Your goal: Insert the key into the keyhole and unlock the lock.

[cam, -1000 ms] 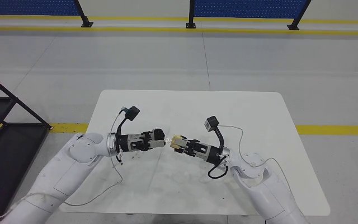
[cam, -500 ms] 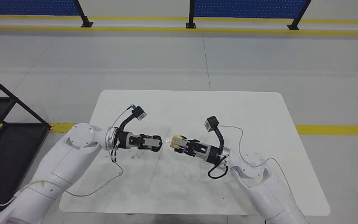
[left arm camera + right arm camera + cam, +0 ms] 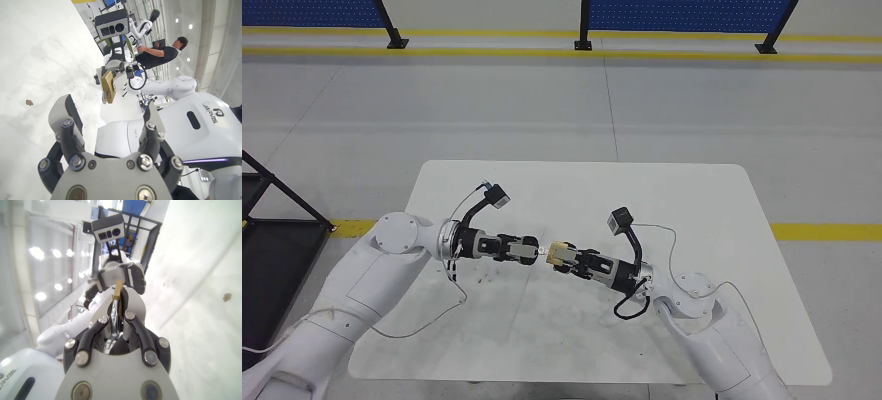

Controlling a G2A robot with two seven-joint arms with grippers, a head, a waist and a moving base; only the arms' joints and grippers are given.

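L tool [image 3: 533, 251] edged nearer lock [image 3: 560, 254], key [image 3: 104, 97] in, gripped by R tool [image 3: 565, 258].

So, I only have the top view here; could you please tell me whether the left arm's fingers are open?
Observer: Yes, the left gripper is open, nothing between its fingers.
Operator: Thank you; where is the key?
Observer: A small silver key sticks out of the brass padlock at the end facing that gripper.
Operator: And how is the padlock held?
Observer: The right gripper is shut on it, with the shiny steel shackle back between its fingers.
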